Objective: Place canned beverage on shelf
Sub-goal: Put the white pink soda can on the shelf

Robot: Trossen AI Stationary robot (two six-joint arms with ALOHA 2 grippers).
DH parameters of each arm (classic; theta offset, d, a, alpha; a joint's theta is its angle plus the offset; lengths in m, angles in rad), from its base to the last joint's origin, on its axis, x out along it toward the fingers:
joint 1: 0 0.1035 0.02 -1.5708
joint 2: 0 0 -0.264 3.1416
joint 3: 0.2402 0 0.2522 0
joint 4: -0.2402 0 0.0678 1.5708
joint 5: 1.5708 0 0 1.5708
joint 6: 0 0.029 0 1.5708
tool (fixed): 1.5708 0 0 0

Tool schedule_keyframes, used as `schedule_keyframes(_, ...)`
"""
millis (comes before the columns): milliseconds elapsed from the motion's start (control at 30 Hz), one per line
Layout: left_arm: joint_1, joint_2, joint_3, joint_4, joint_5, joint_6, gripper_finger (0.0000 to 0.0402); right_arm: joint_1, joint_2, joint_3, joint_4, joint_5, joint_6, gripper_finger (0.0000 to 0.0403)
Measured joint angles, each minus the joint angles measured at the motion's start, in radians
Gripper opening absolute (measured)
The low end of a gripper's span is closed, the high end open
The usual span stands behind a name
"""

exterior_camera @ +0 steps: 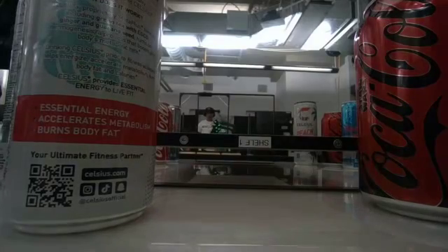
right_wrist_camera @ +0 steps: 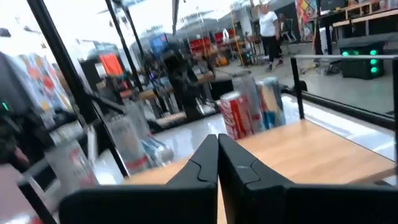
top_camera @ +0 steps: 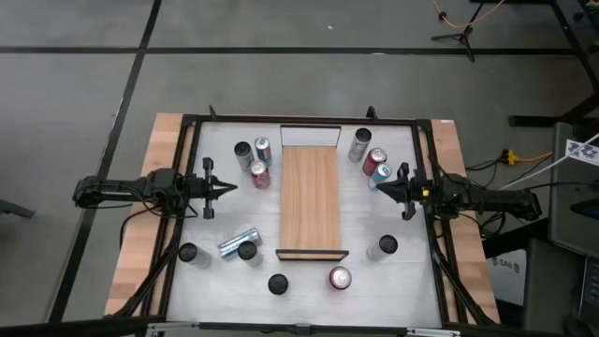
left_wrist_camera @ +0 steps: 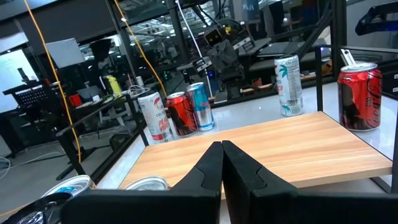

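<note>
Start of task. The shelf (top_camera: 311, 198), a bare plank at the centre of the tabletop (top_camera: 309, 276), carries no can. Cans (top_camera: 260, 174) stand around it, untouched. Left gripper (top_camera: 227, 188) and right gripper (top_camera: 378, 188) flank it, jaws pressed together, empty.

Four cameras, one table.
The high view looks straight down on the whole table. The low view sits at tabletop level, at six o'clock, facing twelve, two cans nearly touching its lens. The wrist views face each other from nine and three o'clock; all four share the shelf (top_camera: 310, 200).
</note>
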Motion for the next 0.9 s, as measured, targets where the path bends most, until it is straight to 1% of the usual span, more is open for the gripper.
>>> schedule_keyframes(100, 0.000, 0.000, 0.000, 0.000, 0.000, 0.001, 0.0000, 0.000, 0.000, 0.000, 0.075, -0.001, 0.052, 0.0000)
schedule_keyframes(267, 0.000, 0.000, 0.000, 0.000, 0.000, 0.000, 0.0000, 0.000, 0.000, 0.000, 0.218, 0.027, 0.062, 0.0003)
schedule_keyframes(400, 0.000, 0.000, 0.000, 0.000, 0.000, 0.000, 0.0000, 0.000, 0.000, 0.000, 0.309, 0.036, 0.097, 0.0026)
schedule_keyframes(467, 0.000, 0.000, 0.000, 0.000, 0.000, 0.000, 0.0000, 0.000, 0.000, 0.000, 0.341, 0.036, 0.109, 0.0049)
schedule_keyframes(600, 0.000, 0.000, 0.000, 0.000, 0.000, 0.000, 0.0000, 0.000, 0.000, 0.000, 0.379, 0.035, 0.113, 0.0109)
schedule_keyframes(767, 0.000, 0.000, 0.000, 0.000, 0.000, 0.000, 0.0000, 0.000, 0.000, 0.000, 0.379, 0.035, 0.113, 0.0191)
schedule_keyframes(900, 0.000, 0.000, 0.000, 0.000, 0.000, 0.000, 0.0000, 0.000, 0.000, 0.000, 0.379, 0.037, 0.113, 0.0244)
